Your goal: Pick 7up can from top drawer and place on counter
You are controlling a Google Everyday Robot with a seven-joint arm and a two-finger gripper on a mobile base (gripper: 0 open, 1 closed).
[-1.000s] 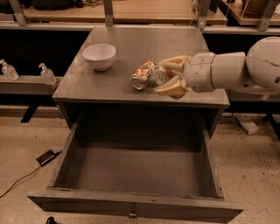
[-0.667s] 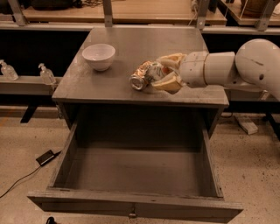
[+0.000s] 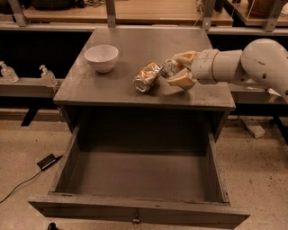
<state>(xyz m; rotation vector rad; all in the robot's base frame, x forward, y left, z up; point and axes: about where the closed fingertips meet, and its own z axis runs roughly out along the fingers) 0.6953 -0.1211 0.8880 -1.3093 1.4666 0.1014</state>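
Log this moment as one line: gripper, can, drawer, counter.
gripper: over counter right side, shut on 7up can | top drawer: open | counter also holds: orange-gold can, white bowl

A lab: wooden workbenches [image 3: 148, 11], pump bottles [image 3: 47, 75], speckled floor [image 3: 256, 175]; gripper [image 3: 174, 70] holds 7up can [image 3: 167, 66] over counter [image 3: 148, 42].

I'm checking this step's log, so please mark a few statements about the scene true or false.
1. The top drawer is open, with nothing visible inside. True.
2. The 7up can lies in the drawer. False: it sits between the fingers of the gripper, above the counter.
3. The white bowl stands on the counter, apart from both cans. True.
4. The orange-gold can stands upright. False: it lies on its side on the counter, right beside the 7up can.
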